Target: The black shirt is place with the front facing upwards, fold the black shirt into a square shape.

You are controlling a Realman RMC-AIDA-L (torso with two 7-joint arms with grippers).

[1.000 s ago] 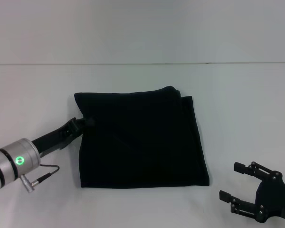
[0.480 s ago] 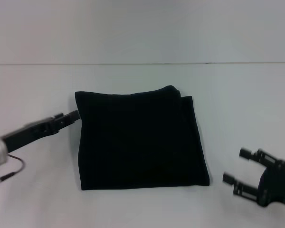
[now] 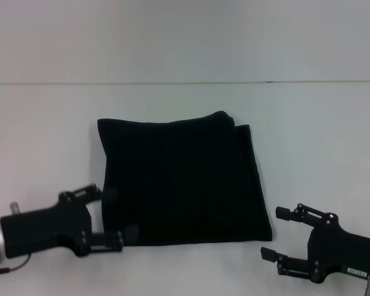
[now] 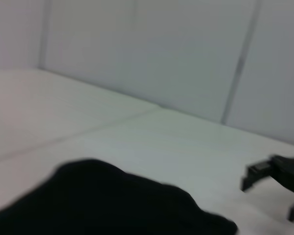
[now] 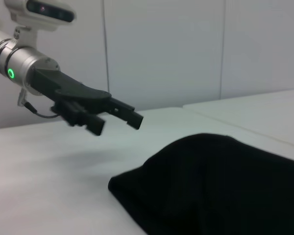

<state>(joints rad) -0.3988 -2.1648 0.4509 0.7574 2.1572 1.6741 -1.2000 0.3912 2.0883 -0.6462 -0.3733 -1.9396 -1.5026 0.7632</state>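
The black shirt point(image 3: 180, 179) lies folded into a rough square in the middle of the white table, with no lettering showing. My left gripper point(image 3: 110, 213) is open by the shirt's near left corner, nothing between its fingers. My right gripper point(image 3: 276, 234) is open just off the near right corner, also holding nothing. The left wrist view has the black shirt point(image 4: 112, 203) low in the frame and the right gripper point(image 4: 272, 195) beyond it. In the right wrist view the left gripper point(image 5: 118, 122) hovers above the table, apart from the black shirt point(image 5: 220, 188).
The white table point(image 3: 320, 135) extends on all sides of the shirt to a plain pale wall point(image 3: 185, 37) at the back. Nothing else lies on it.
My left gripper left the shirt's left edge and came back to its near left corner, now open. My right gripper moved left, closer to the near right corner. The shirt stayed put.
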